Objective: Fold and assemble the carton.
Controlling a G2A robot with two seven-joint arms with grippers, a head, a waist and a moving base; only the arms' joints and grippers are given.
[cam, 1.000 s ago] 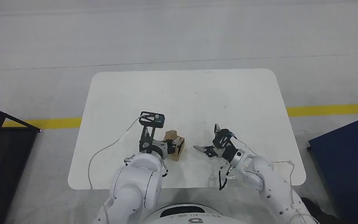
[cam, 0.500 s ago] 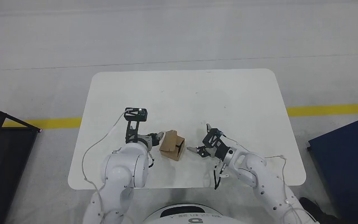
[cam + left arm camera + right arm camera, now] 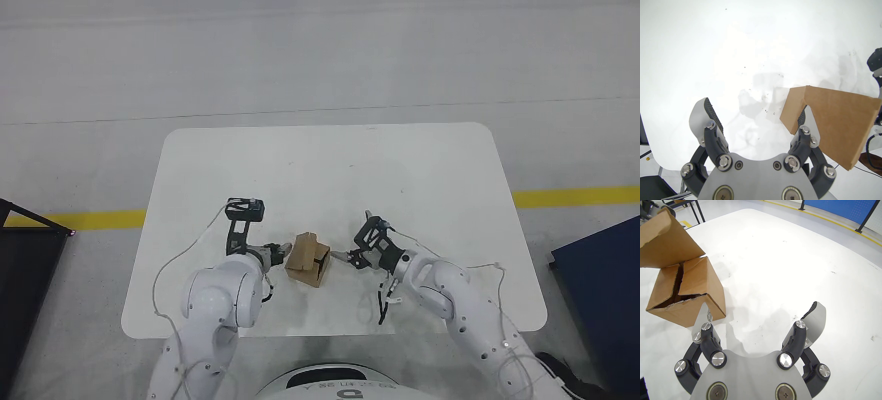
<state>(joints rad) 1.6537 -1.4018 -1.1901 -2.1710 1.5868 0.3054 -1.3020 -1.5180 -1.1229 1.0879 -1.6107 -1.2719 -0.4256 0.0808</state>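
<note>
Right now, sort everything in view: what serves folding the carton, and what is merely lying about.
For the job: carton, one flap up; left gripper and right gripper, both open, flanking it.
Just there: table under it; yellow floor stripe; blue panel; black frame.

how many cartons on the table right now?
1. The carton sits near the robot-side edge of the table, between the left gripper and the right gripper, with one flap raised. Nothing suggests another is hidden.

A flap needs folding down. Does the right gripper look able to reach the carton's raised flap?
Likely yes: the right gripper is open beside the carton, and nothing stands between it and the raised flap; the left gripper sits at the flap's far side.
</note>
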